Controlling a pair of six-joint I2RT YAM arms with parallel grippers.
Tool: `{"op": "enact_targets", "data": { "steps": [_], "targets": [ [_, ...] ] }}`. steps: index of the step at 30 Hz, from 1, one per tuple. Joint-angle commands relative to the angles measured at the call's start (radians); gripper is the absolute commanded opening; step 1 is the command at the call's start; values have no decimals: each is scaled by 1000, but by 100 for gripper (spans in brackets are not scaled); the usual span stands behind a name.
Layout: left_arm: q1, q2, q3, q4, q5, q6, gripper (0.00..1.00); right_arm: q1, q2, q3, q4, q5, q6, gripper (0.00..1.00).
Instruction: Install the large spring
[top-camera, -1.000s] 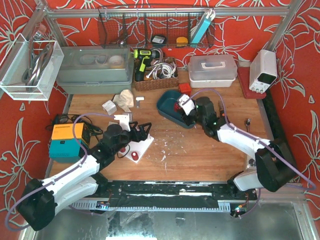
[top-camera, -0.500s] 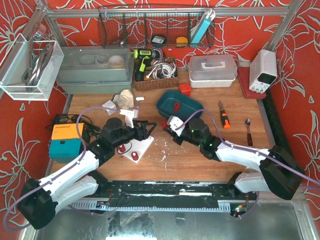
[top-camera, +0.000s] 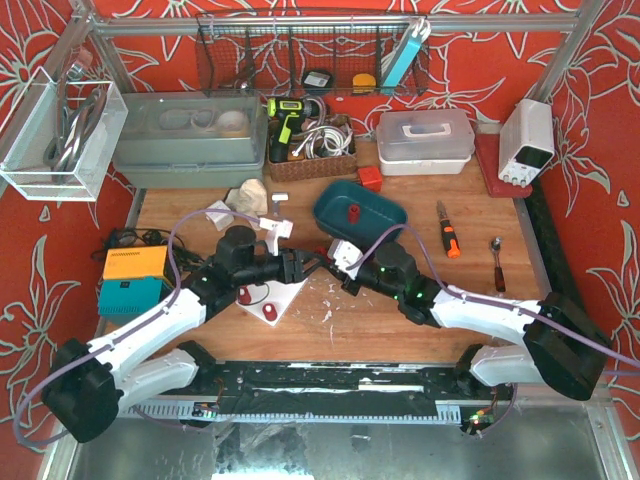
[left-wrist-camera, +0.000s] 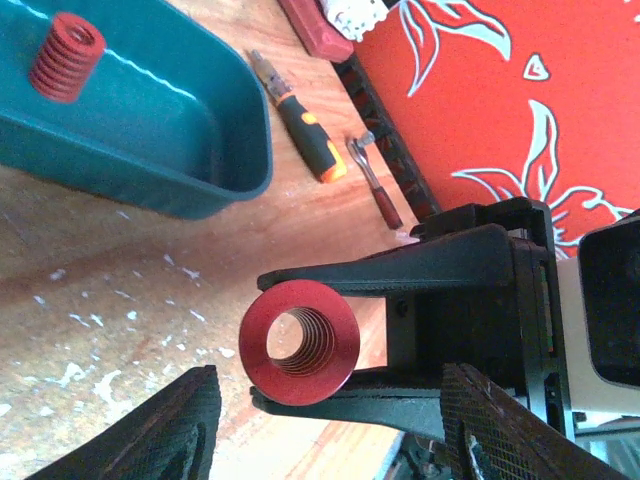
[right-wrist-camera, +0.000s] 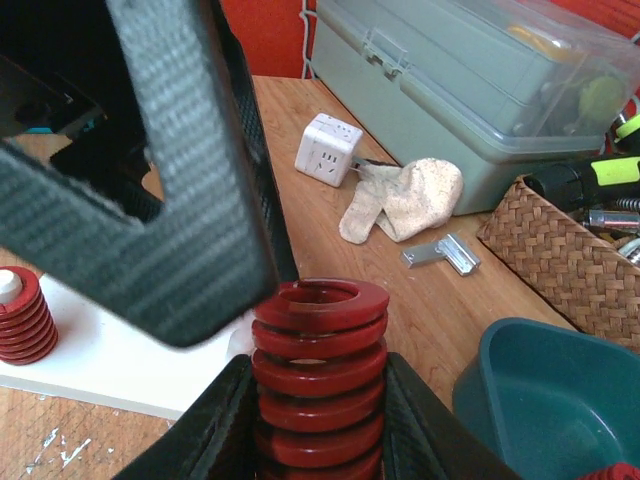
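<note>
The large red spring (right-wrist-camera: 318, 370) stands upright between my right gripper's (right-wrist-camera: 318, 385) fingers, which are shut on it. In the top view the right gripper (top-camera: 337, 264) holds it just right of the white base plate (top-camera: 285, 293), which carries small red springs (top-camera: 245, 295) on pegs. My left gripper (top-camera: 305, 264) faces the spring end-on (left-wrist-camera: 300, 342). Its jaws are partly open and closing, (left-wrist-camera: 330, 440) and one finger (right-wrist-camera: 170, 180) is right beside the spring's top. A second red spring (left-wrist-camera: 67, 55) stands in the teal tray (top-camera: 378, 222).
A screwdriver (top-camera: 447, 228) and a ratchet (top-camera: 496, 262) lie right of the tray. A cloth (top-camera: 250, 195), a white adapter (top-camera: 218, 213) and a metal bracket (top-camera: 278, 200) lie behind the plate. An orange-teal box (top-camera: 130, 280) stands at the left and a wicker basket (top-camera: 310, 150) at the back.
My right gripper has carried the large spring from the teal tray leftward to the plate's right edge. My left gripper has swung right and now faces the spring.
</note>
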Motion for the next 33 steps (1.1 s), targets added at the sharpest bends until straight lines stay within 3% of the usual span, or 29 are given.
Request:
{"op": "enact_targets", "data": {
  "steps": [1, 14, 19, 23, 26, 27, 33],
  "targets": [
    [1, 43, 20, 30, 75, -33, 62, 15, -28, -5, 42, -6, -22, 0],
    [1, 104, 50, 37, 61, -43, 54, 44, -12, 11, 16, -17, -56, 0],
    [0, 99, 50, 17, 65, -38, 39, 49, -12, 12, 16, -3, -61, 0],
    [1, 84, 53, -7, 56, -31, 20, 51, -6, 20, 4, 8, -58, 1],
    [1, 75, 61, -39, 28, -23, 12, 51, -3, 35, -27, 28, -55, 19],
    [1, 65, 65, -57, -4, -19, 10, 51, -3, 54, -59, 49, -45, 35],
    [1, 19, 70, -127, -152, 21, 9, 51, -104, 76, -170, 160, 14, 67]
  ]
}}
